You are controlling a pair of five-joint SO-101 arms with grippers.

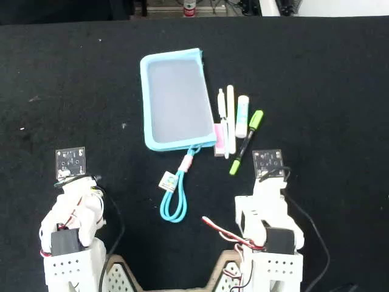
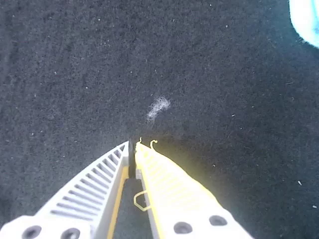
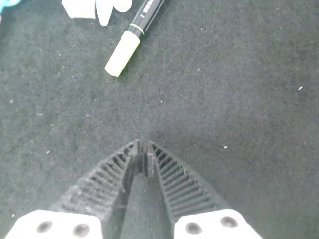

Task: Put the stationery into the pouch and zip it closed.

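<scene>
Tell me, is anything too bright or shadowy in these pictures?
High view: even light, no hard shadows on the black table; the pouch looks pale. Left wrist view: the pouch's corner glares nearly white. Right wrist view: a soft shadow seems to darken the table beside the right pincer.

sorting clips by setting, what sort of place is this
Probably a robotics lab workbench: black cloth-covered table, white plastic left arm and right arm at its near edge, light blue zip pouch.

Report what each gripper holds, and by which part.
Nothing. The left gripper and right gripper are both shut, empty; the highlighter lies untouched on the table.
</scene>
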